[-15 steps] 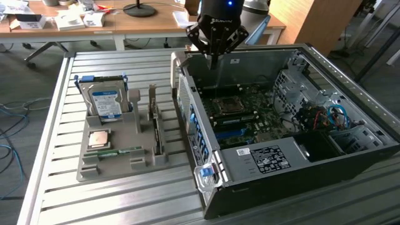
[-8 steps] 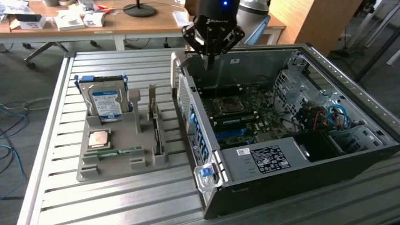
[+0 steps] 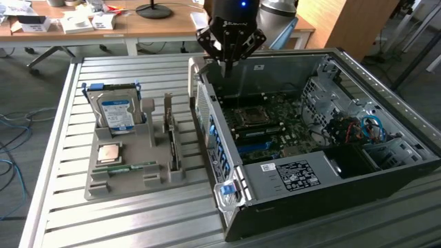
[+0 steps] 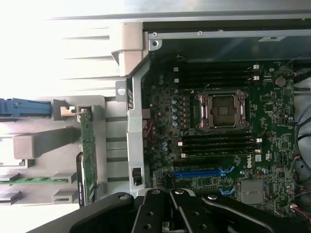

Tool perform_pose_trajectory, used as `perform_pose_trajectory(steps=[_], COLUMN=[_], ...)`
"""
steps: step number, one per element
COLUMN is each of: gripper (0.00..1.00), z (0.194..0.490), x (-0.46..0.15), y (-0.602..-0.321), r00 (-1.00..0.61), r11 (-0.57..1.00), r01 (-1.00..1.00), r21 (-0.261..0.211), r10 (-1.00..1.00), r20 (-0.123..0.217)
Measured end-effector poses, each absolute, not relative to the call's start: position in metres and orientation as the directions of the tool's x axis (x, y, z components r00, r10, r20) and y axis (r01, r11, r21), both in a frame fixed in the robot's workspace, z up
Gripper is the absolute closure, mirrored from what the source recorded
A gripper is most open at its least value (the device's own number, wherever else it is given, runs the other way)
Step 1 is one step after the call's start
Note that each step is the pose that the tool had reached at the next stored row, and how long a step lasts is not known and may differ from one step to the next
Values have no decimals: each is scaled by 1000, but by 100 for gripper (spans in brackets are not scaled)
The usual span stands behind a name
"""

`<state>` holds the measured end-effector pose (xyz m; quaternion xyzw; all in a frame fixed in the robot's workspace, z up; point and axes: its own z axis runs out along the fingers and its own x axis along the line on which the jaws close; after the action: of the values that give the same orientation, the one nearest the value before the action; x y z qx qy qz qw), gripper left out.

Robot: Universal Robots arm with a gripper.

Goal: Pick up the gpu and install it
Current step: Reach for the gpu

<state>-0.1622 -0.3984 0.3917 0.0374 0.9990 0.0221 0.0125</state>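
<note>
The slatted metal table [image 3: 124, 222] carried everything. On it the open computer case [image 3: 296, 175] [image 4: 136, 121] lay on its side, and everything else is placed from it here. Inside the case the motherboard [image 3: 265, 129] [image 4: 272, 126] faced up, with an empty processor socket [image 3: 249, 114] [image 4: 222, 110] near its middle.

Just beside the case, on the exterior view's left, sat a gray parts holder [image 3: 124, 188] [image 4: 43, 141]. In the part of the holder farthest from the case, a hard drive [image 3: 117, 113] with a blue and white label stood upright in a blue frame.

The gripper [image 3: 225, 70] [image 4: 170, 196] hung over the case's back edge, at the corner nearest the holder. Its fingers were pressed together with nothing between them, and it touched neither the case nor any part.

The gpu [image 3: 172, 144] [image 4: 88, 145] stood on its long edge in the holder slot closest to the case, its silver bracket pointing up at the end nearer the hard drive. It was well apart from the gripper and not yet in the case.

Farther from the case than the gpu, a processor chip [image 3: 110, 153] lay flat in the holder, and a narrow green memory stick [image 3: 127, 167] [image 4: 34, 180] rested on its edge just beside that chip.
</note>
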Motion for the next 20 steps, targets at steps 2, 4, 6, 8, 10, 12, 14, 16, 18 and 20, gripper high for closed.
perform_pose_trajectory(steps=[2,4,6,8,10,12,14,16,18,20], gripper=[89,89,89,89,89,89,89,89,89,89], z=[392,391,391,391,391,391,391,391,391,390], x=[-164,-166,-167,-170,-173,-177,-181,-186,-190,-193], y=[-398,-398,-398,-398,-398,-398,-397,-397,-397,-396], r00=[-997,-997,-997,-997,-997,-997,-997,-997,-997,-997], r11=[996,996,996,996,996,996,996,996,996,996], r01=[74,74,74,74,74,74,74,74,74,74], r21=[45,45,45,45,45,45,45,45,45,45], r10=[75,75,75,75,75,75,75,75,75,75], r20=[-23,-23,-23,-23,-23,-23,-23,-23,-23,-23])
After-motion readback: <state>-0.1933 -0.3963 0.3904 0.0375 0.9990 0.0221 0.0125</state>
